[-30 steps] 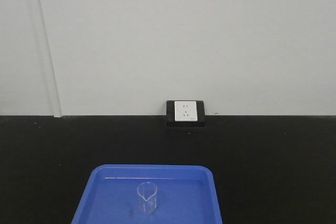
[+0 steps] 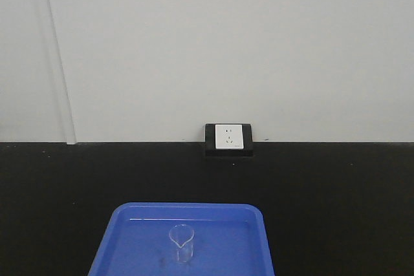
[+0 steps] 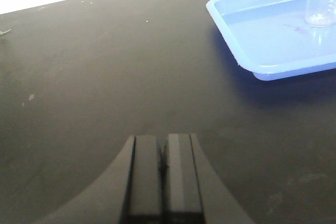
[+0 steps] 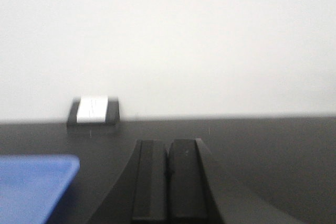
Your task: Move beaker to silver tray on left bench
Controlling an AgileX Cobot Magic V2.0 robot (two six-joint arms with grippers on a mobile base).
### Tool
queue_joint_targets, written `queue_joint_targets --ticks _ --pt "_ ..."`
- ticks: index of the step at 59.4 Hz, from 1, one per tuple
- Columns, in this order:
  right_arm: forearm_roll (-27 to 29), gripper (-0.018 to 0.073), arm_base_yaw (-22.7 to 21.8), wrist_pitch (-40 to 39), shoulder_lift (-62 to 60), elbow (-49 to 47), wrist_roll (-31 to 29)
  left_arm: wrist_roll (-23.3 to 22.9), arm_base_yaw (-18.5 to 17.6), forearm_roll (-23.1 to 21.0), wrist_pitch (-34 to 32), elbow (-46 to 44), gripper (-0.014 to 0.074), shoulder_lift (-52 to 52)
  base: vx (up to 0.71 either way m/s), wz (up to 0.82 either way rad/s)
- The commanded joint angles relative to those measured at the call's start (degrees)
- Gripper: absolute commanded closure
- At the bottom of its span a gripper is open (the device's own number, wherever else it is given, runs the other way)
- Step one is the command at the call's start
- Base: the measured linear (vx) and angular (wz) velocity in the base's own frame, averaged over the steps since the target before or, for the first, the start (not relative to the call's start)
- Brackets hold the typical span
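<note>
the small clear glass beaker with a pouring lip (image 2: 182,244) stands upright and empty-looking inside the shallow blue plastic tray (image 2: 223,214), near its middle and touching neither wall; a faint pinkish smear lies on the tray floor beside it in the left wrist view. the tray sits on the black bench top (image 2: 336,211), with a white wall socket in a dark housing (image 2: 228,137) behind it. the left gripper (image 3: 163,142) hangs low over bare bench, well apart from the tray, fingers pressed together with nothing between them; the right gripper (image 4: 168,148) is likewise closed and empty, off to the tray's right. the silver tray is in no view (so the drop-off cannot be judged yet). likely risks: thin, slick glass could slip or tip if pinched off-centre, and an approach with the claw unopened would knock it over. against the front view half a second back, beaker and tray sit just the same.
</note>
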Motion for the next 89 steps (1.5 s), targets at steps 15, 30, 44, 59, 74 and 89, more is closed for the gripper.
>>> queue_joint_targets --ticks 15,30,44,59,74,89 --pt "-0.9 0.0571 -0.3 -10.4 25.8 -21.0 -4.8 -0.1 -0.4 -0.1 -4.8 1.1 0.0595 -0.4 0.0 0.0" --pt "-0.8 0.0571 -0.3 -14.7 49.2 -27.0 -4.3 -0.1 -0.4 -0.1 -4.8 1.1 0.0595 -0.4 0.0 0.0" --pt "-0.8 0.0543 -0.3 -18.7 59.9 -27.0 -0.5 -0.1 -0.4 -0.1 -4.8 1.1 0.0595 -0.4 0.0 0.0" --pt "-0.8 0.0337 -0.3 -18.6 62.0 -27.0 -0.5 -0.1 -0.4 -0.1 -4.8 1.1 0.0595 -0.4 0.0 0.0" --pt "-0.8 -0.0048 -0.3 -23.7 64.0 -27.0 -0.7 -0.1 -0.4 -0.1 -4.8 1.1 0.0595 -0.4 0.0 0.0" --pt "-6.1 -0.0159 1.3 -25.8 65.8 -27.0 8.1 -0.1 -0.4 -0.1 -4.8 1.1 0.0595 -0.4 0.0 0.0"
